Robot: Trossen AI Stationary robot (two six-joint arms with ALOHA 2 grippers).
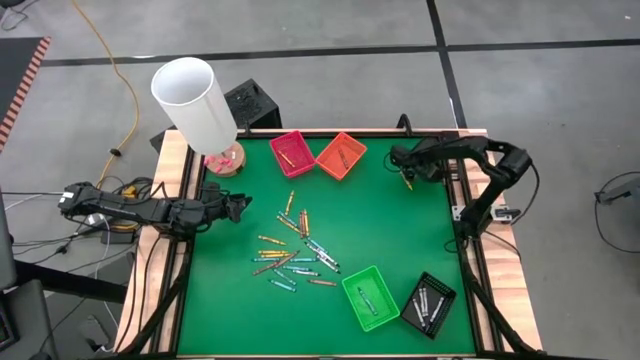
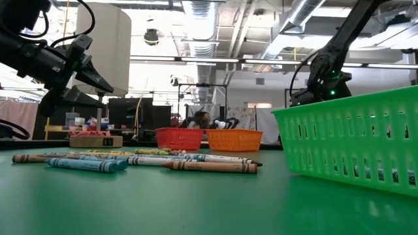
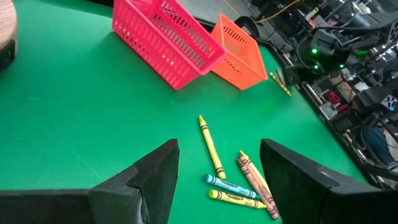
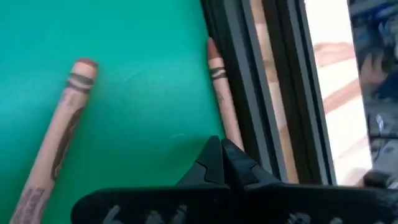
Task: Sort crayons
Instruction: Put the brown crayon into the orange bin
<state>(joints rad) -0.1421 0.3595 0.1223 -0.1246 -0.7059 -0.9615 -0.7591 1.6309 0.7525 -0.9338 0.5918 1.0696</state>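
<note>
Several crayons (image 1: 295,250) lie loose on the green mat at mid table. My left gripper (image 3: 219,144) hovers open at the table's left side, above and short of a yellow crayon (image 3: 211,146) and a few others. My right gripper (image 4: 219,149) is shut, low over the mat at the far right. A red-brown crayon (image 4: 219,87) lies along the table's dark frame with its near end at the shut fingertips. A second red-brown crayon (image 4: 62,137) lies on the mat beside it, untouched. My right gripper's shut fingertips (image 4: 211,155) slant down from above to the near end of the red-brown crayon (image 4: 233,134) by the frame. The fingers themselves hide that end. I cannot tell whether they touch the crayon or stand just over it.
A pink tray (image 1: 290,150) and an orange tray (image 1: 340,155) stand at the far edge, a green tray (image 1: 370,297) and a black tray (image 1: 428,303) at the near right. A white lamp (image 1: 195,100) on a wooden base stands at the far left corner.
</note>
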